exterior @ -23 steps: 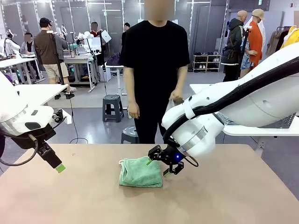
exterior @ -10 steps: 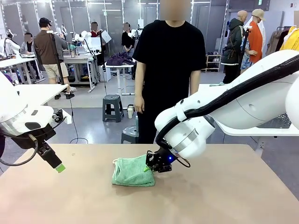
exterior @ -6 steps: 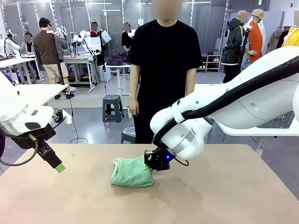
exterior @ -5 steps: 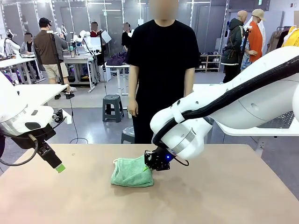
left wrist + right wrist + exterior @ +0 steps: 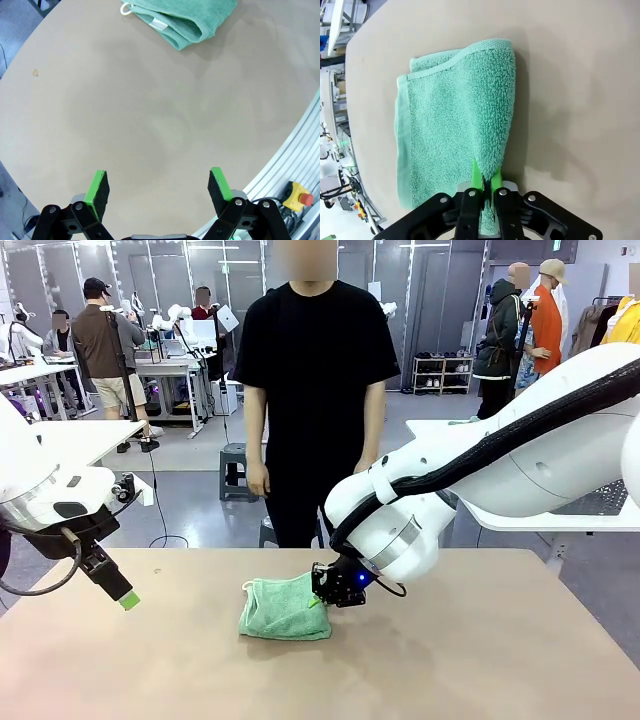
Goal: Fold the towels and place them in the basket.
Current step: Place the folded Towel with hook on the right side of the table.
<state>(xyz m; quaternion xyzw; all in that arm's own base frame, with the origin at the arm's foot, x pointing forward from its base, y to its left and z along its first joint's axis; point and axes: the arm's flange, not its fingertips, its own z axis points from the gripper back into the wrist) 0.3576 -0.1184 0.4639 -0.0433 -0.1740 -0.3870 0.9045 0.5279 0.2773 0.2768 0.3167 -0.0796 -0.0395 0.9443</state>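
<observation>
A folded mint-green towel (image 5: 283,610) lies in the middle of the tan table (image 5: 480,660). My right gripper (image 5: 318,599) is at the towel's right edge, shut on that edge. In the right wrist view the green pads (image 5: 477,176) pinch the towel (image 5: 455,130) fold close together. The left wrist view has the towel (image 5: 185,17) at the top, with a small white loop at one corner. My left gripper (image 5: 159,186) is open with nothing between its fingers, hanging above the table's left side (image 5: 128,600), well away from the towel. The basket is out of view.
A person in black (image 5: 310,390) stands at the far edge of the table, arms down. A red button on a yellow base (image 5: 299,195) sits beyond the table's edge in the left wrist view. Bare tabletop surrounds the towel.
The right gripper has closed on the towel's right edge. The person has stepped a little to the left. The left arm has not moved.
</observation>
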